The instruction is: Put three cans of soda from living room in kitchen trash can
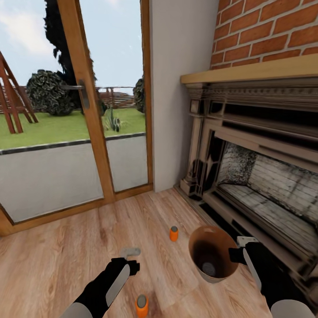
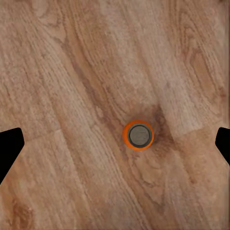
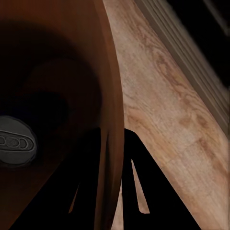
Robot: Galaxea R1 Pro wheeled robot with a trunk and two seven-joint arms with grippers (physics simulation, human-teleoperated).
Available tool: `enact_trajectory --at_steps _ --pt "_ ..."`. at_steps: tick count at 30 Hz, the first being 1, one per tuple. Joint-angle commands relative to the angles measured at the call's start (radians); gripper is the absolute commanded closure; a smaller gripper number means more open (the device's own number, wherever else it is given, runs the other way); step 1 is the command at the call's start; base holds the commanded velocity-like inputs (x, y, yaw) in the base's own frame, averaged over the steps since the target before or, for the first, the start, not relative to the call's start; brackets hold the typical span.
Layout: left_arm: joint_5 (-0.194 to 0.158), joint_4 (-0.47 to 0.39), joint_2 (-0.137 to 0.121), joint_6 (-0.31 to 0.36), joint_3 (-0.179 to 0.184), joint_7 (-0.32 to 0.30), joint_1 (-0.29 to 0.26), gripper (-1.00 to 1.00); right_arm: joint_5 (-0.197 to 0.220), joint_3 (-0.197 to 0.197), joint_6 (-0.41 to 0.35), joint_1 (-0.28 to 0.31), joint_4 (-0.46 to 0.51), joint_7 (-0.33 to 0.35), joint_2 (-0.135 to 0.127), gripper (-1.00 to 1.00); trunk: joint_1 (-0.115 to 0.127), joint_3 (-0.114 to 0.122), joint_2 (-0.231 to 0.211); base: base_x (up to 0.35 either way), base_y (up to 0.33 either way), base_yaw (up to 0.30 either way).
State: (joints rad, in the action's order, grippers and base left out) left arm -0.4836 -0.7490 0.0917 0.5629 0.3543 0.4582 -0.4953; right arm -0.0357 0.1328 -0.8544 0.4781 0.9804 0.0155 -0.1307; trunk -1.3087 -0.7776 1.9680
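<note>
**Bin gripped at the fireplace, two cans on the floor**

Our right end effector (image 1: 238,252) is clamped on the trash can (image 1: 201,238) rim, one can (image 3: 14,141) inside. Our left end effector (image 1: 131,257) hangs spread apart above an orange can (image 2: 139,135). Another orange can (image 1: 174,233) stands on the floor (image 1: 66,256) beside the bin.

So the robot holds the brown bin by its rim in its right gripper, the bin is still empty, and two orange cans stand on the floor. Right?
Not empty: the head view shows a grey can top at the bottom of the brown bin. The right gripper does clamp its rim, and two orange cans stand on the floor.
</note>
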Motion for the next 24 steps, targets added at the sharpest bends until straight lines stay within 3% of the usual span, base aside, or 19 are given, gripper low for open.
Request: enact_trajectory --at_steps 1,15,24 --pt "0.0 0.001 0.0 -0.003 0.0 -0.001 0.0 -1.0 0.014 -0.001 0.001 0.0 0.0 0.008 0.001 1.0 0.0 0.0 0.0 0.294 -0.112 0.0" --pt "0.0 0.002 -0.001 -0.026 0.0 -0.003 0.001 -1.0 0.016 -0.004 0.003 0.0 0.001 0.012 0.007 1.0 0.0 0.0 0.0 0.332 -0.022 -0.011" --pt "0.0 0.001 -0.001 -0.03 0.0 -0.003 0.001 -1.0 0.016 -0.004 0.003 0.0 0.0 0.012 0.009 1.0 0.0 0.0 0.0 0.182 0.0 -0.232"
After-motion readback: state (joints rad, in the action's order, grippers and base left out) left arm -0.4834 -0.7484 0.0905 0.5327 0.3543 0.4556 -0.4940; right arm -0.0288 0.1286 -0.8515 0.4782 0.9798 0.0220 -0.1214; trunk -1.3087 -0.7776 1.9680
